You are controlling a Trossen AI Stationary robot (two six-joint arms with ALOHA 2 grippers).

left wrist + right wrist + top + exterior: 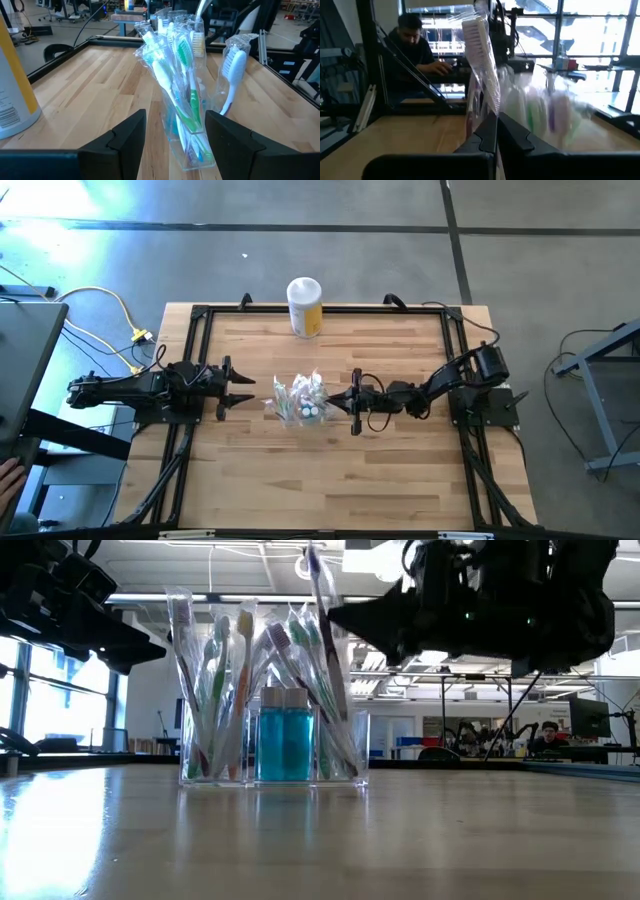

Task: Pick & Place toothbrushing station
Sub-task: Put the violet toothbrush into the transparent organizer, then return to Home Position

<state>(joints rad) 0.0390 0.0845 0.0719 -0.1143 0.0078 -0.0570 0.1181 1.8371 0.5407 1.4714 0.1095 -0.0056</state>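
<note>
The toothbrushing station (296, 406) is a clear container standing upright at mid-table, filled with wrapped toothbrushes and small blue bottles (285, 745). My right gripper (338, 402) is at its right side, shut on one wrapped toothbrush (479, 45) that stands up above the others. My left gripper (245, 390) waits open near the table's left edge, pointing at the station (187, 145) with a gap of bare wood between them. My right gripper pinches a wrapped toothbrush by its handle (492, 111) between its two shut fingers. The fingers come level from the table's right side and lie across the brush. The brush stands nearly upright, its white head (476, 35) above the fingers; its lower end is hidden among the others.
A white-lidded yellow jar (305, 305) stands at the table's far edge, also close by in the left wrist view (12, 85). A black frame (200, 315) rims the table. Bare wood lies toward the near edge. A person (412, 45) sits at a desk beyond the table.
</note>
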